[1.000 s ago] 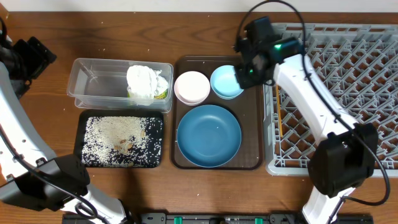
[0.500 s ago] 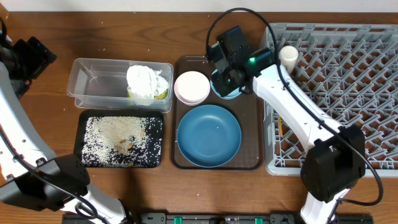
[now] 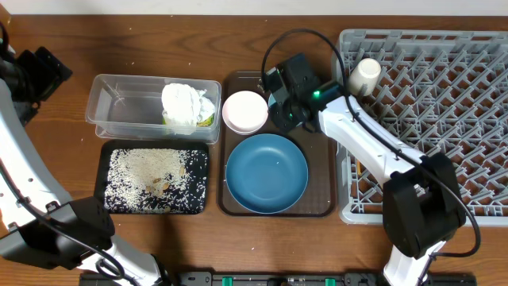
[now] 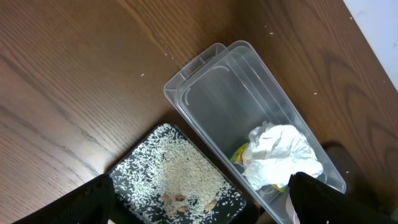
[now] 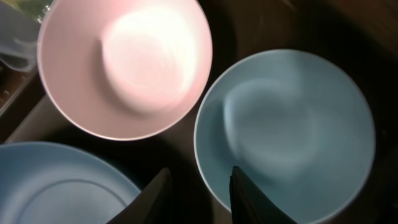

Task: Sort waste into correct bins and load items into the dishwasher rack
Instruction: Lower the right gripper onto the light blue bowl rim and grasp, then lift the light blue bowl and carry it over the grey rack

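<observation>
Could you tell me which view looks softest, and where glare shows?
Right wrist: softest, close and slightly blurred, with a bright glare patch inside the pinkish-white bowl and dark shadow beside it. Left wrist: crisp on the clear tub. Overhead: evenly lit, sharp.

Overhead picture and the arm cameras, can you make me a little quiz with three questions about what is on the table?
1. True or false: the cream cup is in the dishwasher rack.
2. What lies in the black tray? A. water B. rice-like grains C. spoons
3. In the right wrist view, which dish has its rim between the right arm's open jaws?

Key:
1. True. It lies near the rack's corner.
2. B.
3. The light-blue dish, next to the pinkish bowl.
</observation>
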### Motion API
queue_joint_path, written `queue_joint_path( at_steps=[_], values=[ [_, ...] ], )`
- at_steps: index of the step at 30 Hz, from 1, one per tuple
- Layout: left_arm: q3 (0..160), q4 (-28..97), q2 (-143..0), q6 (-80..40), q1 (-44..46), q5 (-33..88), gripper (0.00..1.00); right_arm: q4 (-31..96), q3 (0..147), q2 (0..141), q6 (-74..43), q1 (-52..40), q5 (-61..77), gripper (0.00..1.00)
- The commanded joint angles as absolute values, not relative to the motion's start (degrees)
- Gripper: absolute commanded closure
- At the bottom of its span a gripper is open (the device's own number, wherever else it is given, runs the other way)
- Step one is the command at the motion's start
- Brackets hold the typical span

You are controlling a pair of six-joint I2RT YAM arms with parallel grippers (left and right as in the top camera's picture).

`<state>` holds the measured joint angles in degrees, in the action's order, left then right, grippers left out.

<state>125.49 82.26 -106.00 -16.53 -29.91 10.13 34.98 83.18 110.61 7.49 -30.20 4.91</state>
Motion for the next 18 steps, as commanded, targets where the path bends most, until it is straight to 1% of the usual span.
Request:
queue_joint_path(
  at_steps=[1, 7, 12, 16, 18],
  values=[
    [125.80, 82.46, -106.32, -16.62, -30.11, 9.82, 0.08, 32.25, 80.29, 109.84, 10.07, -30.61, 4.54, 0.71],
    [125.80, 82.46, -106.32, -16.62, -30.11, 9.82, 0.08, 26.55, 75.35, 109.84, 11.46, -30.61, 4.51, 0.68],
    [125.80, 82.46, -106.32, -16.62, -30.11, 9.82, 0.08, 23.20, 73.23, 109.84, 12.14, -30.61, 4.51, 0.68],
    [125.80, 82.46, -106.32, -16.62, -30.11, 9.82, 0.08, 21.56, 71.79, 109.84, 13.39, -30.50, 3.92, 0.71],
    [125.80, 82.43, -106.32, -16.62, -30.11, 9.82, 0.08, 21.69, 71.42, 109.84, 13.37, -30.39, 3.25, 0.75]
  ],
)
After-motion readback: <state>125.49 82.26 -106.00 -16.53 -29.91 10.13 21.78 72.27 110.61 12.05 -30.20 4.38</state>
